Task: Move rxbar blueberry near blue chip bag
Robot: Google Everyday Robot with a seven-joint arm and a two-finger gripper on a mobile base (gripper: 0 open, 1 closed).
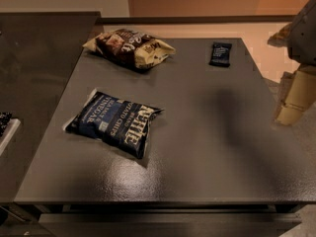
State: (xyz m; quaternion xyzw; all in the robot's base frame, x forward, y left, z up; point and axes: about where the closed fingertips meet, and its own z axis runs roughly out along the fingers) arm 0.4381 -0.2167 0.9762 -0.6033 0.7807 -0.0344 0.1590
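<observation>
The rxbar blueberry (220, 54) is a small flat dark navy bar lying at the far right of the grey table (197, 132). The blue chip bag (114, 122) lies flat at the left middle of the table, with big white lettering. My gripper (295, 105) hangs at the right edge of the view, beyond the table's right side, to the right of the bar and nearer the camera than it. It holds nothing that I can see.
A brown and cream chip bag (130, 47) lies at the far left of the table. A dark counter (39, 58) stands to the left, with a white tray edge (6, 132) on it. Tan floor lies beyond the table.
</observation>
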